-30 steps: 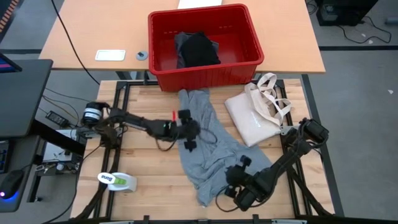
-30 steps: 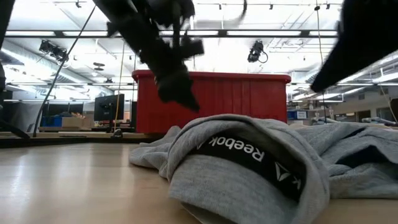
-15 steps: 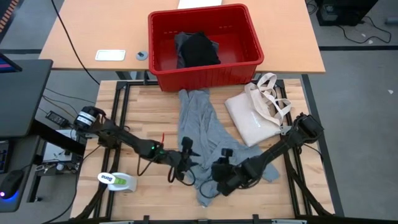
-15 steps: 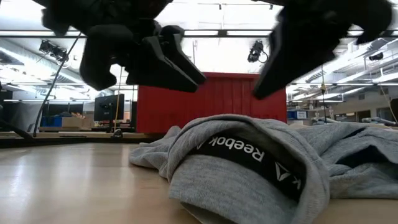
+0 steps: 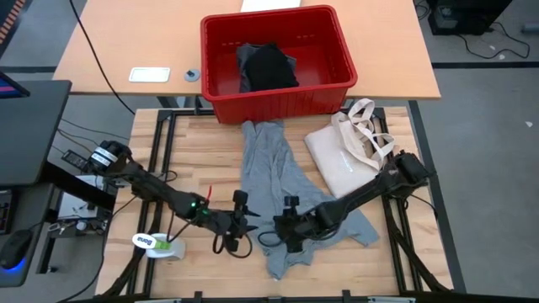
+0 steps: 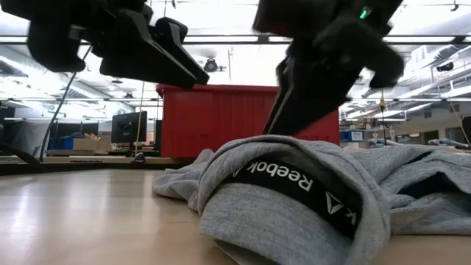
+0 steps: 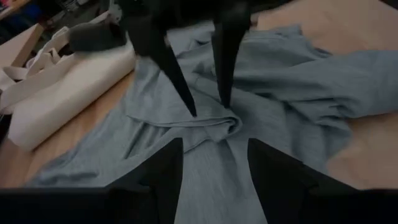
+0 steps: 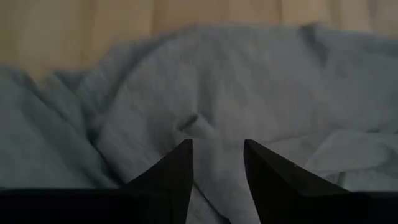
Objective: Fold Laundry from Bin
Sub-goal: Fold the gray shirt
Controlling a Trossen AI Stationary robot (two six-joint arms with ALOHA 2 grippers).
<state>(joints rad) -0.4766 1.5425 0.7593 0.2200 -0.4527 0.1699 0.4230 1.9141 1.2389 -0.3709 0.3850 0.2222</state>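
Observation:
The light grey T-shirt (image 5: 278, 189) lies crumpled on the wooden table, running from the front of the red bin (image 5: 278, 93) toward the near edge. A dark garment (image 5: 268, 67) lies in the bin. My left gripper (image 5: 255, 222) hovers open over the shirt's near left part, pointing toward the table's right. My right gripper (image 5: 273, 232) is open just to the right of it. Its fingers (image 7: 186, 93) slant down to a raised fold (image 7: 214, 121) of the shirt. The low view shows the shirt's black band (image 6: 294, 184) nearest the camera. My right gripper brings its fingertips down from above on either side of the raised fold (image 7: 217, 124) in the shirt's near part. I cannot tell whether they touch the cloth. The shirt lies slack on the table.
A cream tote bag (image 5: 349, 151) lies right of the shirt. A white and green object (image 5: 160, 244) sits at the near left corner. Bare wood (image 5: 194, 160) lies left of the shirt. The bin stands on the farther desk behind.
My left gripper has swung from beside the shirt's middle toward the near edge and now points across the shirt. My right gripper has moved toward the table's left over the shirt's near part, rolling its wrist. The shirt has stayed where it was.

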